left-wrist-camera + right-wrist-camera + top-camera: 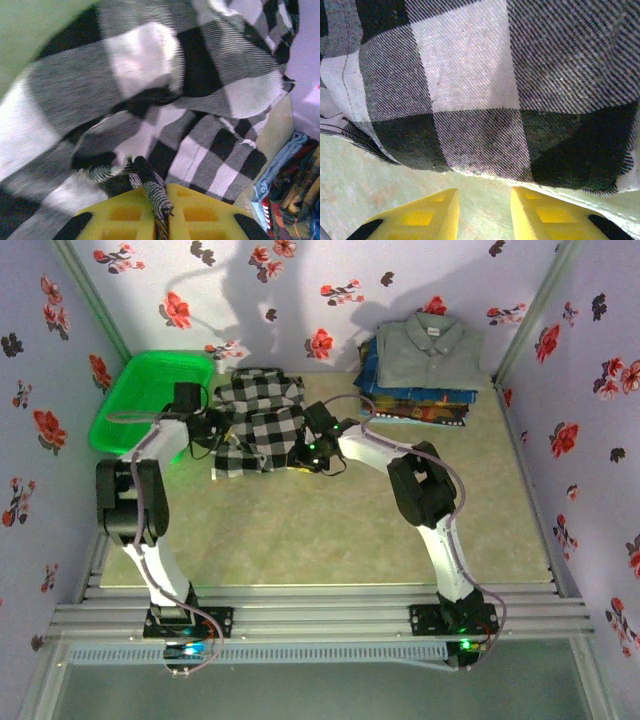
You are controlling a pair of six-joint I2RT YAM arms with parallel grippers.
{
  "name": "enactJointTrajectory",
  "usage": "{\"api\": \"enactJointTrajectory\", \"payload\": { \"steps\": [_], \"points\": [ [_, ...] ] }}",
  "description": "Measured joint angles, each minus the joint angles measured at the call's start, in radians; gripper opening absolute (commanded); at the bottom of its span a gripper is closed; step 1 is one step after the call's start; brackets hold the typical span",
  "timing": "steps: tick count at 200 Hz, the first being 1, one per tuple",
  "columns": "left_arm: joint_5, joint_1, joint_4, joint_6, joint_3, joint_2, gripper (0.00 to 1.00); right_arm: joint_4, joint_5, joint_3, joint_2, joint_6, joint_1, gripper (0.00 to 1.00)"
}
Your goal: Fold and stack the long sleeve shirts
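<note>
Black checked shirt (258, 420) in left jaws — right jaws parted, elbows bent.

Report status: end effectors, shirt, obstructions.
Left end effector shut on checked shirt. Right end effector open at its edge. Folded stack back right, green basket back left.

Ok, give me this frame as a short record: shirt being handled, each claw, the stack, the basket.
Shirt in hand: black-and-white checked cloth shirt, crumpled, far middle of table
Left claw: shut on a fold of it
Right claw: open, just short of its hem
Stack: plain grey collared shirt folded atop blue patterned shirts, far right
Basket: green plastic basket, far left
</note>
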Motion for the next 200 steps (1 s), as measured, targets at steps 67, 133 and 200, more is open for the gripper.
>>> {"api": "enactJointTrajectory", "payload": {
  "steps": [67, 133, 200],
  "points": [
    [0.01, -0.04, -0.125, 0.091, 0.401, 0.261, 0.19, 0.02, 0.0, -0.082, -0.058, 0.004, 0.01, 0.36],
    [0.114, -0.054, -0.034, 0.108, 0.531, 0.344, 0.6, 0.032, 0.0, -0.158, -0.161, 0.012, 0.051, 0.39],
    [0.179, -0.059, 0.055, 0.153, 0.433, 0.174, 0.77, -0.012, 0.043, -0.141, -0.165, -0.009, 0.048, 0.51]
  ]
}}
